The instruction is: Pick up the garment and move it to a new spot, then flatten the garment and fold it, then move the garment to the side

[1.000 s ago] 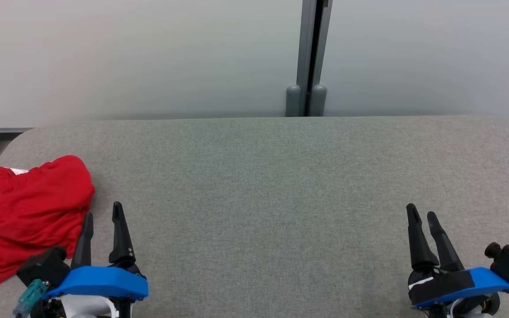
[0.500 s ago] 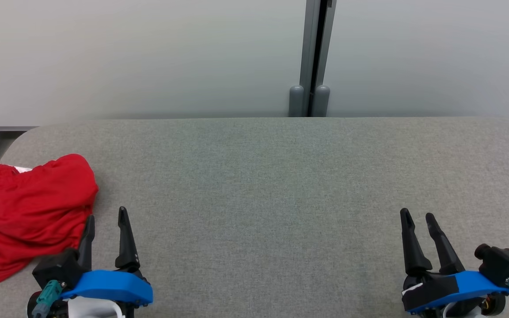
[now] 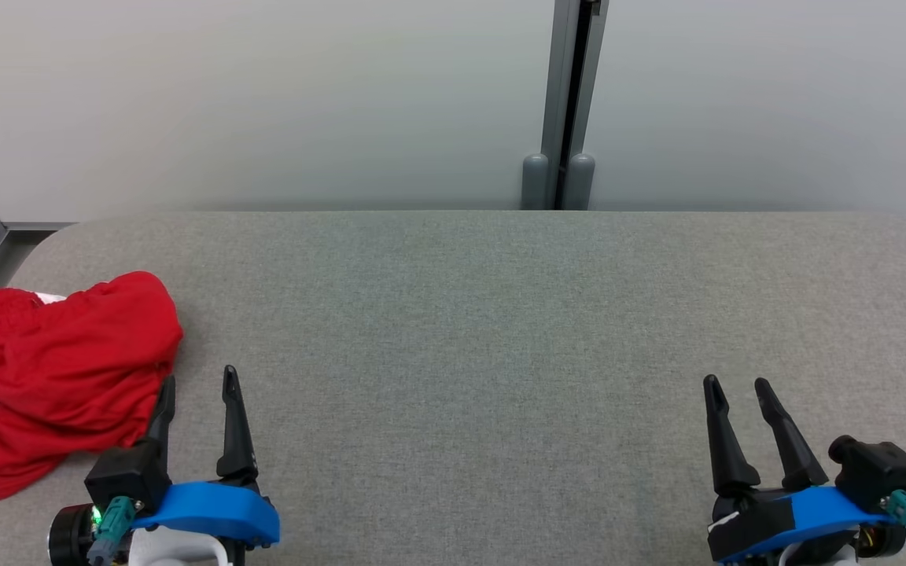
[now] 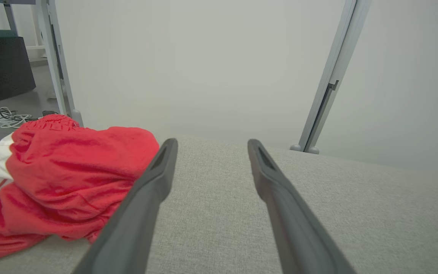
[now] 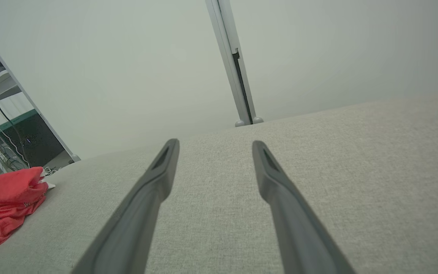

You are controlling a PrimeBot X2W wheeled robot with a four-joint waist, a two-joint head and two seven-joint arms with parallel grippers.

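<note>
Garment (image 3: 68, 377) lies bunched at the frame's left edge, not gripped, so I judge nothing is done yet. My left gripper (image 3: 197, 376) hangs just beside it, fingers apart. The right gripper (image 3: 734, 381), lower right, is likewise spread. Pickup, flattening, folding and setting aside all remain.

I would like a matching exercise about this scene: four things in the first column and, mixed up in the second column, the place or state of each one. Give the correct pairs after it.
Column one:
1. garment
2. left gripper
3. right gripper
4. grey post

Column two:
A. open, above bare table on the right
B. upright, behind the table's far edge
C. red, crumpled at the table's left end
D. open, close beside the garment

Pairs: 1-C, 2-D, 3-A, 4-B.
</note>
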